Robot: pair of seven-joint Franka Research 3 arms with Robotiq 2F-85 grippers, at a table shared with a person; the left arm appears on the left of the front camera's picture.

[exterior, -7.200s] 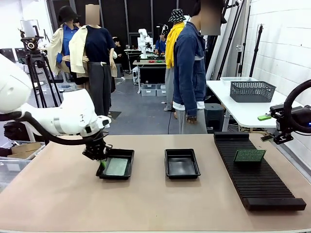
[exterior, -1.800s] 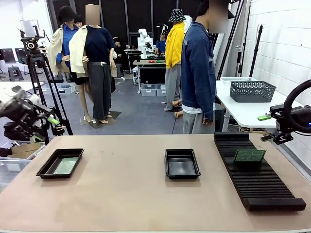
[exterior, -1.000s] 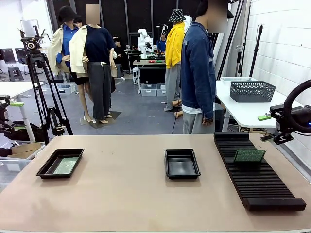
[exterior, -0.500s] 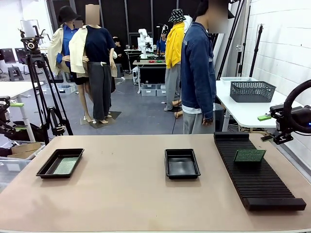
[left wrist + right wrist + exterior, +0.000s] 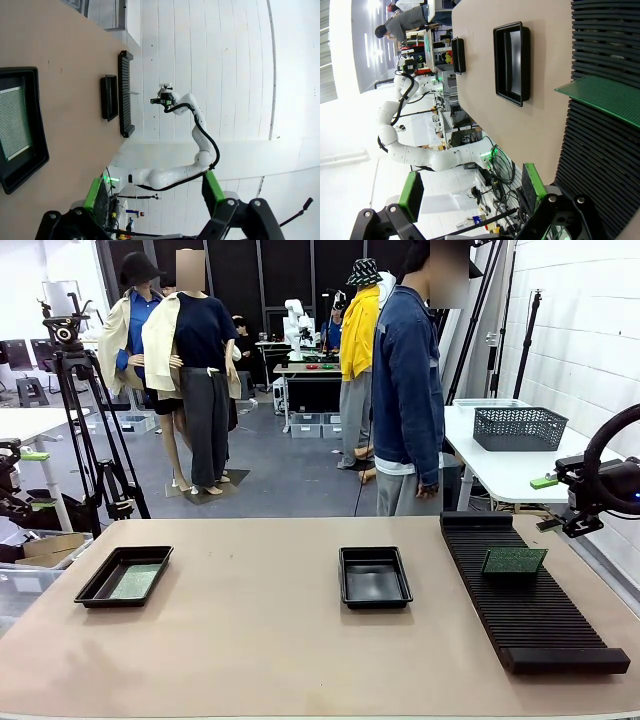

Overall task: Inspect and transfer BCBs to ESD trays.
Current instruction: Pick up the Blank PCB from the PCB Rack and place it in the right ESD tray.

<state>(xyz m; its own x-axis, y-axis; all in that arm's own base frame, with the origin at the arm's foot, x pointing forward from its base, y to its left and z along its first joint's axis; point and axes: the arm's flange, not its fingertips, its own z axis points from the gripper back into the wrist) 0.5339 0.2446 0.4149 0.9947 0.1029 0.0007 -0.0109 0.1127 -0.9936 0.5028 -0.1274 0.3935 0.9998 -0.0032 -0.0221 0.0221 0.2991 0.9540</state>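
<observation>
Fingers apart on both arms; right gripper nearer the BCB, apparently standing crosswise on the rack ahead.

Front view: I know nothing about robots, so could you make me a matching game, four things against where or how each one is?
Things: 1 left tray; 2 middle tray; 3 ribbed rack; 4 mesh basket.
States: A on the white side table; B empty; C a green board lies inside; D a second green board sits on top.
Pairs: 1-C; 2-B; 3-D; 4-A.
</observation>
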